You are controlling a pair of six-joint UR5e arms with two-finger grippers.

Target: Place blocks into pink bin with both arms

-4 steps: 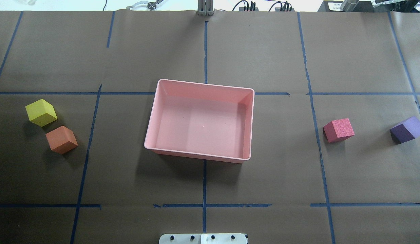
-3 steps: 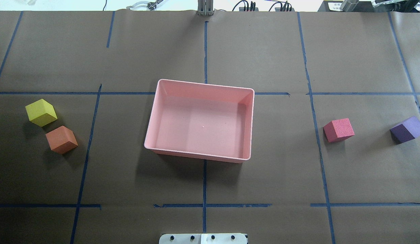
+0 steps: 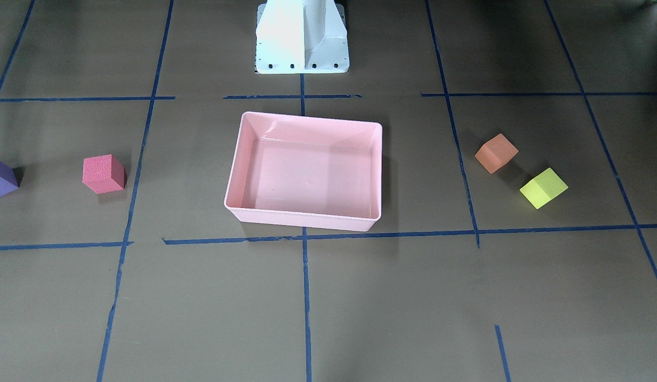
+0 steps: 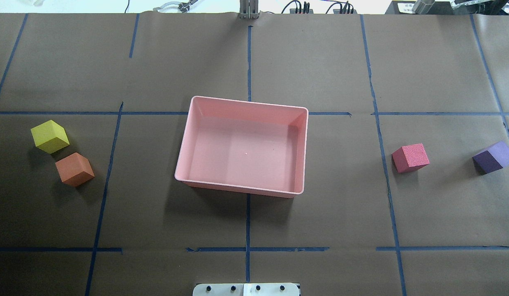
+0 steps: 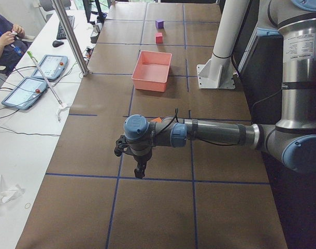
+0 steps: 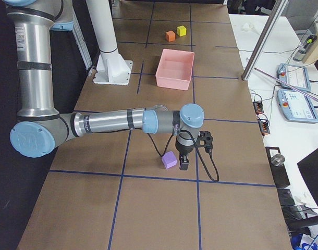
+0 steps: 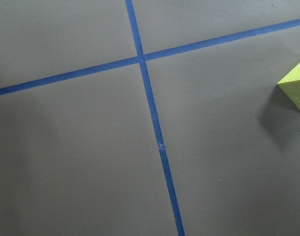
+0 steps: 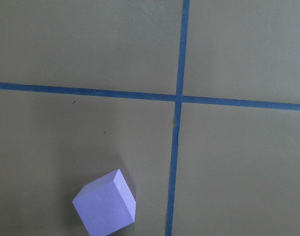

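The pink bin [image 4: 238, 188] stands empty at the table's middle. The yellow block [image 4: 50, 136] and orange block [image 4: 74, 169] lie close together to its left. The red block [image 4: 410, 158] and purple block [image 4: 493, 157] lie to its right. My left gripper [image 5: 141, 171] hangs over the table's left end, beyond the yellow block [image 7: 297, 89]. My right gripper [image 6: 183, 164] hangs just beside the purple block [image 6: 169, 159] at the right end. Both grippers show only in the side views, so I cannot tell whether they are open or shut.
The white base pedestal [image 3: 302, 37] stands at the robot's side of the bin. Blue tape lines cross the brown table cover. A side table with tablets [image 5: 44, 67], a metal post [image 5: 70, 36] and a seated operator [image 5: 5, 36] runs along the far edge.
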